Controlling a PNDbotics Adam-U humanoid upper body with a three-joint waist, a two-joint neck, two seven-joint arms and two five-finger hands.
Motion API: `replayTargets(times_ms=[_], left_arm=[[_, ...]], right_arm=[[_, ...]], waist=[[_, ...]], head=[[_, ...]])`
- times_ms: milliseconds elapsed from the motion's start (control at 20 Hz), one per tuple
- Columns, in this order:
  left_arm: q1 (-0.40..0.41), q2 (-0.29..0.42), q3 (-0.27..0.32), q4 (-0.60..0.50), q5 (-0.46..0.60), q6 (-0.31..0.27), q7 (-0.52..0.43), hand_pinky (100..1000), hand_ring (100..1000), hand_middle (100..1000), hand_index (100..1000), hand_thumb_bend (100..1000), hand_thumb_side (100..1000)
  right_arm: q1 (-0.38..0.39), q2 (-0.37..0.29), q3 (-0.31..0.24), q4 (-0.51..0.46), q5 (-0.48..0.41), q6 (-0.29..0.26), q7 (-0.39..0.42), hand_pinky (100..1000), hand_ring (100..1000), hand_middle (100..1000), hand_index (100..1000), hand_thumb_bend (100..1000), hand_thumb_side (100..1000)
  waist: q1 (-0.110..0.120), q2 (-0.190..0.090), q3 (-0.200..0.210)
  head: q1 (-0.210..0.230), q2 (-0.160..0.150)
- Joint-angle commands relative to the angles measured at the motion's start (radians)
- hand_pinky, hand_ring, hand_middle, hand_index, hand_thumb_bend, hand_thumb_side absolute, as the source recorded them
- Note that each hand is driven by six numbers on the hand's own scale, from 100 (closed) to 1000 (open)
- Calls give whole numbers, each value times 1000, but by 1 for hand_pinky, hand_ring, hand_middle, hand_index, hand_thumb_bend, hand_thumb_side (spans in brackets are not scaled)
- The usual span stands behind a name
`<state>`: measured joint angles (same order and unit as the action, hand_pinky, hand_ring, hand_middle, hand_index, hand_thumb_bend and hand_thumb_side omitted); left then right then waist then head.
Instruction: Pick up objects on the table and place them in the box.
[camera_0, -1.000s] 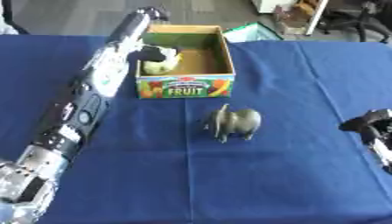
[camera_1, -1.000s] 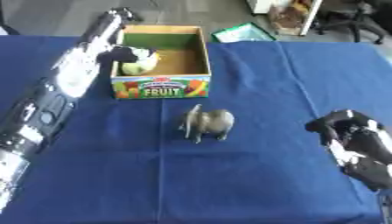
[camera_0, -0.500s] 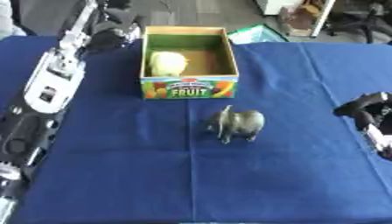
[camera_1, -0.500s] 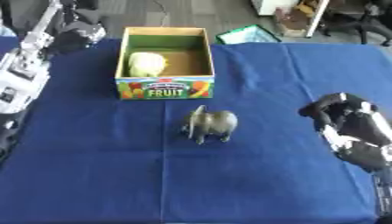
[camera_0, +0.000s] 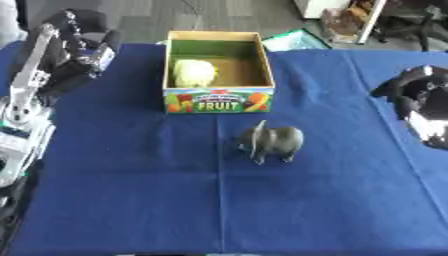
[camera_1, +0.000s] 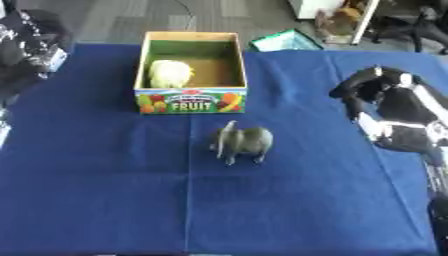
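Fingers of the right hand (camera_1: 372, 90) curl on nothing; the left hand's (camera_0: 83, 42) hold nothing too. One grey elephant figure (camera_0: 271, 142) stands before the one fruit box (camera_0: 216, 100), which holds one pale-green object (camera_0: 193, 73). Blue tablecloth (camera_0: 131, 190); grey floor behind.

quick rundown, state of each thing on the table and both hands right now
fruit box: upright, open at the top, one item inside
yellow-green object: lying in the box, left side
grey elephant toy: standing on the blue cloth, outside the box
left robot hand: left of the box, holding nothing
right robot hand: over the table's right edge, holding nothing
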<state>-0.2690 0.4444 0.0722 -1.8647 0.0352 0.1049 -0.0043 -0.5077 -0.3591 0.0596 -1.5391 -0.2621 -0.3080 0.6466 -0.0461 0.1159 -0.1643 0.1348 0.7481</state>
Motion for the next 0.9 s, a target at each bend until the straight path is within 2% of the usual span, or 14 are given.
replayTargets(times_ms=[50,100,200,250,300,350,500,600,900], left_arm=[[12,-11,17,-41,5,16,0,669,776,622,727,362,379],[19,-17,17,-44,4,19,-2,668,776,621,726,362,382],[28,-27,17,-49,3,23,-6,668,775,621,726,362,387],[30,-31,17,-52,1,25,-8,668,775,620,725,360,389],[31,-34,15,-53,0,26,-10,668,775,620,725,360,389],[32,-37,12,-55,0,27,-15,669,776,621,726,360,394],[32,-45,6,-60,-2,29,-28,668,775,620,726,360,395],[31,-50,2,-63,-1,29,-34,669,776,620,727,360,396],[28,-57,-2,-71,-6,30,-43,669,776,620,727,358,394]], right_arm=[[-52,-43,23,48,19,-64,38,766,724,523,721,100,100],[-66,-46,30,68,29,-86,51,772,738,535,732,121,100],[-96,-48,45,108,50,-135,85,795,774,577,769,220,100],[-113,-49,57,129,62,-163,116,815,805,609,793,273,100],[-126,-48,65,152,71,-190,149,815,805,609,793,273,100],[-144,-46,75,178,85,-221,189,834,835,645,811,330,135],[-194,-30,105,263,142,-307,252,842,845,661,821,355,159],[-221,-12,127,319,190,-358,258,843,846,664,822,361,170],[-282,73,158,509,366,-468,260,843,844,676,828,372,198]], waist=[[-2,-14,5],[-3,-15,8],[-4,-15,12],[-4,-15,13],[-4,-15,13],[-4,-15,15],[-2,-13,20],[0,-12,23],[8,-8,33]], head=[[-16,8],[-19,8],[-21,8],[-24,10],[-27,11],[-31,10],[-35,9],[-38,9],[-54,2]])
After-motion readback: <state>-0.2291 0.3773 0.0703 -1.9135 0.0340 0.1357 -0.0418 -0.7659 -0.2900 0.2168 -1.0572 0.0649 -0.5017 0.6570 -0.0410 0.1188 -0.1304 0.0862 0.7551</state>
